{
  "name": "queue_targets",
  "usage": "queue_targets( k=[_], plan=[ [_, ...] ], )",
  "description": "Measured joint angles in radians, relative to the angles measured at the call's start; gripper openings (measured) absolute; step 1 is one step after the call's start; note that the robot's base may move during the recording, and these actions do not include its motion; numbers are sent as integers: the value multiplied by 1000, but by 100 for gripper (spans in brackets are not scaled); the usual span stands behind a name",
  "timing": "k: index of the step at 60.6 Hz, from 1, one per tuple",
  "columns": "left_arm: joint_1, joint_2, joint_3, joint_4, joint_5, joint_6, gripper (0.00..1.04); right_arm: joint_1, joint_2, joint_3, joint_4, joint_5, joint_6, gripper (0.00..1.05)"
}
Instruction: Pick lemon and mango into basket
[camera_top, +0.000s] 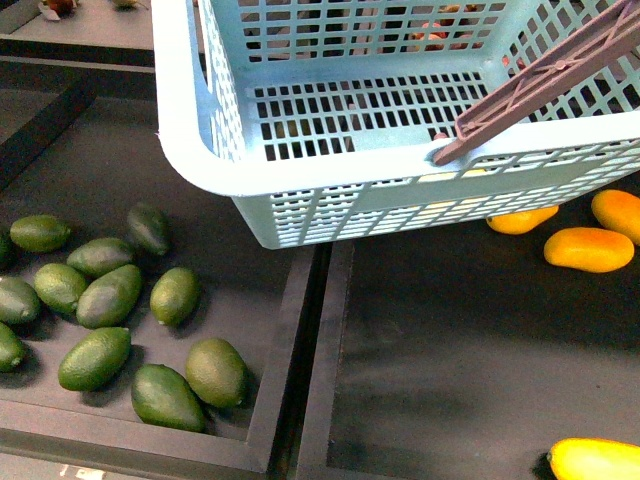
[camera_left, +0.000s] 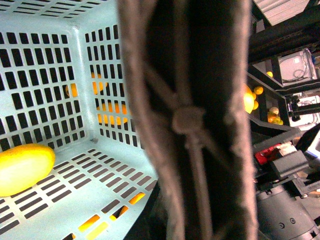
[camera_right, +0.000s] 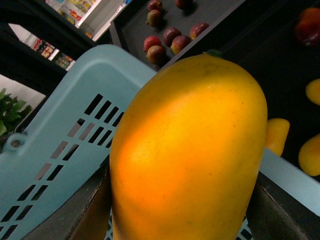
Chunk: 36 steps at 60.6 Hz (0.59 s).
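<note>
1. While pinched low on its body between the dark fingers of the right gripper (camera_right: 182, 215), liable to slip or swivel: mango (camera_right: 190, 150) smooth, waxy-skinned, plump and rounded, with most of its bulk standing clear of the grip.
2. Held right at the rim of the basket (camera_right: 60, 145), not yet inside by the look of it. If let go too soon, likely to strike the rounded rim and roll off among the orange fruits (camera_top: 588, 248) in the right tray (camera_top: 450, 340) below.
3. Risk too of knocking the brown handle (camera_top: 540, 80), pivoting from the near rim and slanting up across the opening, in the way of a careless drop.
4. Left gripper: clamped or spread, cannot tell. No fingers made out in the left wrist view, only the handle, close and blurred, a stiff cross-braced plastic bar.
5. Seemingly carried above both trays, overhanging the divider (camera_top: 315, 350) between them. If jolted, might rock and send its load sliding.
6. Lemon (camera_left: 22, 167) already inside, lying on the slotted floor close to the foot of one wall. Bright yellow, glossy, oval, free to roll on hard plastic and open to a knock from a dropped mango.
7. Basket itself pale mint-blue, rigid, thin-walled, pierced with rows of rectangular slots, rounded at rim and corners. Slots too narrow, by judgement, for either fruit to fall through.
8. Left tray (camera_top: 140, 445): green oval fruits (camera_top: 110, 295), dark, dull-skinned, lying loose toward its near left corner. Not task fruit, and well apart from the mango.
</note>
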Motion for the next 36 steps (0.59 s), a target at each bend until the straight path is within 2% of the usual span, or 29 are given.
queue_targets(
  k=[10,20,29,32,36],
  plan=[
    [0,0,0,0,0,-1,5,33,69,56,-29,47,-3,63],
    [0,0,0,0,-7,-1,5,48,120,92,-53,46,-2,63],
    [0,0,0,0,-5,-2,5,45,132,95,-59,47,14,84],
    [0,0,0,0,-4,0,5,33,132,93,-59,47,26,94],
    [0,0,0,0,-6,4,5,20,127,89,-59,41,35,97]
  ],
)
